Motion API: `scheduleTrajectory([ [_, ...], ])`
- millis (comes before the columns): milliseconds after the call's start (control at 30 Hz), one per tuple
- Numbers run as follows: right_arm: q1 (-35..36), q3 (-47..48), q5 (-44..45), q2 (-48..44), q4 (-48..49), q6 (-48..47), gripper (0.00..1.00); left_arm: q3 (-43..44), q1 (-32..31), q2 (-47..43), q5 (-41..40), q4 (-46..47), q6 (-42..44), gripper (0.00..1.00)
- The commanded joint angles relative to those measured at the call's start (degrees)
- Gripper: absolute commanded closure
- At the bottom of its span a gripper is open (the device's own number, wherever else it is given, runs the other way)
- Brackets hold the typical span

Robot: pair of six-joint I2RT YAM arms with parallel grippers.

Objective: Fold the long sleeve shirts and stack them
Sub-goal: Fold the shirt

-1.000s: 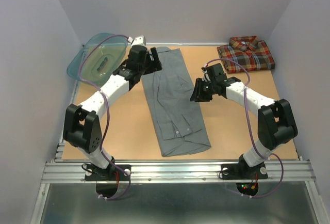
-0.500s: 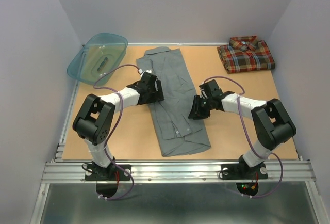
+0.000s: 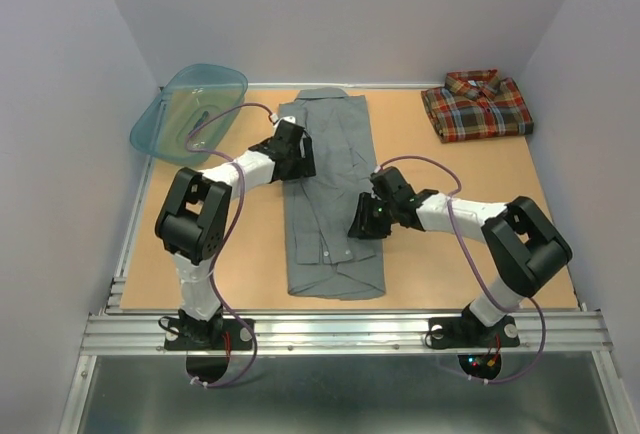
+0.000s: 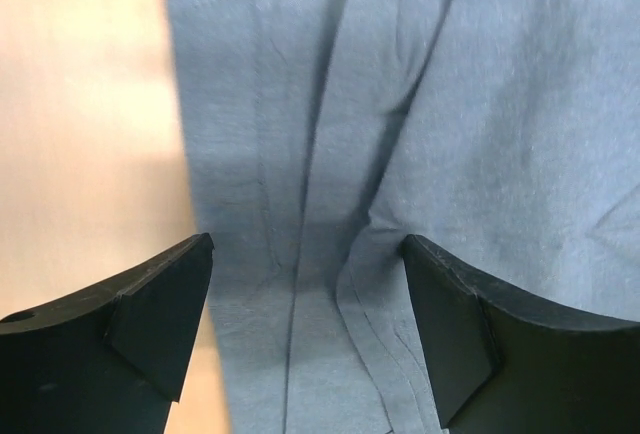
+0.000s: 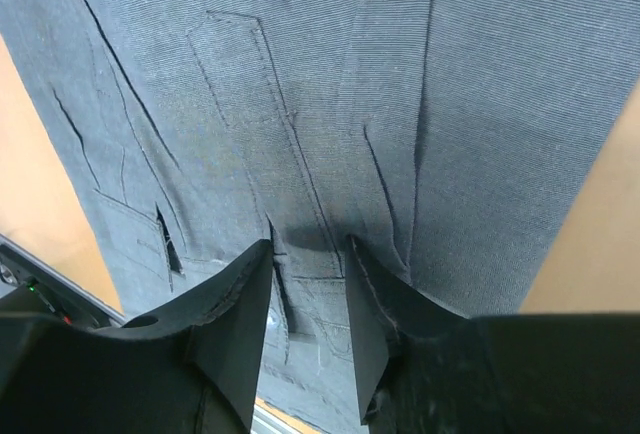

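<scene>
Now the grey shirt (image 3: 330,204) lies far-to-near down the middle of the worktop (image 3: 250,254), left fingers (image 4: 150,314) spread wide above its left edge, right fingers (image 5: 235,324) narrowly apart at its right side, gripping cloth or not I cannot tell.

grey shirt (image 3: 328,189): plain grey button-up, lying flat, folded lengthwise into long narrow strip. Runs near-vertical through centre of overhead frame, from upper centre down to lower centre. Small buttons visible in lower part; bottom end has overlapping layers, slightly uneven edge. Close views show stitched seams, lengthwise creases, shallow wrinkles.

plaid shirt (image 3: 477,106): red/orange/dark blue plaid, collared, folded to compact rectangle, collar on top at far edge. Sits upper right of frame, slightly skewed. Well apart from grey one, not stacked.
</scene>
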Motion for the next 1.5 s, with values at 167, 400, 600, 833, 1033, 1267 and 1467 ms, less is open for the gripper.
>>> scheduleTrajectory([
  [167,0.4,4.0,16.1,-10.3,-8.9,0.7,0.32,-3.7,0.8,-21.1,-2.1,-9.3,0.5,0.06],
  [400,-0.3,0.2,17.7,-18.3,-16.8,4.0,0.0,-23.5,0.2,-36.3,10.7,-9.9,-7.9,0.05],
  [600,-0.9,-7.2,11.2,-24.1,-17.1,6.2,0.0,-37.8,-1.8,-47.3,15.4,-9.2,-19.6,0.05],
  [833,-0.9,-13.3,10.5,-26.4,-15.8,4.5,0.09,-44.1,-2.4,-52.0,13.7,-10.1,-23.3,0.09],
  [1033,-0.9,-18.2,4.4,-23.0,-11.0,6.1,0.19,-44.4,-3.6,-46.4,17.2,-7.6,-22.7,0.13],
  [1267,-0.9,-19.2,0.5,-19.7,-7.4,8.0,0.26,-44.1,-6.1,-40.8,18.7,-6.3,-21.0,0.16],
  [1467,-0.8,-18.4,-0.6,-16.9,-6.6,8.0,0.29,-46.2,-7.6,-39.4,21.7,-3.3,-22.0,0.21],
])
